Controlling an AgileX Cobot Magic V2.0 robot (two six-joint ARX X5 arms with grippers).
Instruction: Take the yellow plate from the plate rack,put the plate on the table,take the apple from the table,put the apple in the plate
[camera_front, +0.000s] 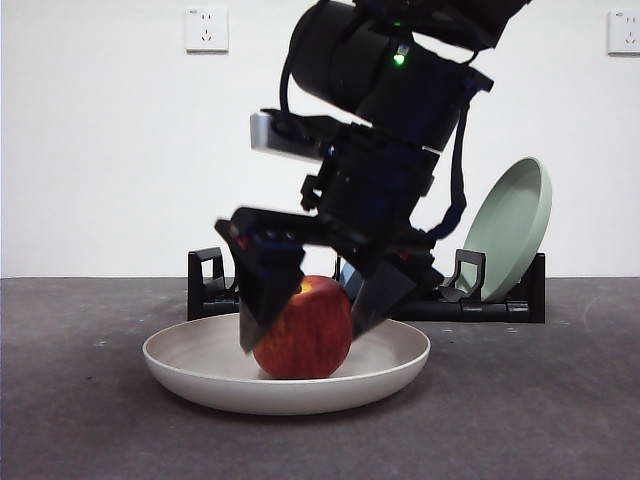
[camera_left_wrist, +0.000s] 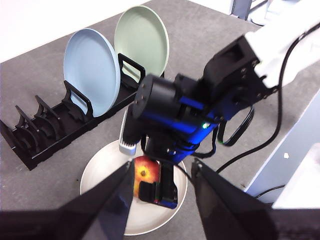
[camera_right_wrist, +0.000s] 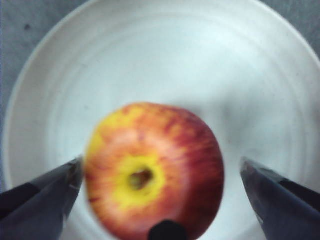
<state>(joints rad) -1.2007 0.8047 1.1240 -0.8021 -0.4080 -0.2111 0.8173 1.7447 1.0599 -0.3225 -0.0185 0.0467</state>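
The red and yellow apple (camera_front: 305, 335) (camera_right_wrist: 155, 175) rests in the middle of the yellow plate (camera_front: 200, 365) (camera_right_wrist: 150, 60), which lies flat on the table (camera_front: 560, 400) in front of the black plate rack (camera_front: 490, 305) (camera_left_wrist: 45, 135). My right gripper (camera_front: 303, 338) (camera_right_wrist: 161, 165) reaches down from above and is open, one jaw on each side of the apple; one jaw is at the apple's skin, the other stands apart. From high above, the left wrist view shows the apple (camera_left_wrist: 145, 169) and plate (camera_left_wrist: 100, 165). My left gripper (camera_left_wrist: 162, 167) hangs up there, open and empty.
A pale green plate (camera_front: 510, 225) (camera_left_wrist: 142, 37) and a blue plate (camera_left_wrist: 92, 70) stand upright in the rack's slots behind the yellow plate. The right arm's dark body (camera_front: 390, 130) fills the space above the plate. The table edge runs close on the right arm's side (camera_left_wrist: 280, 125).
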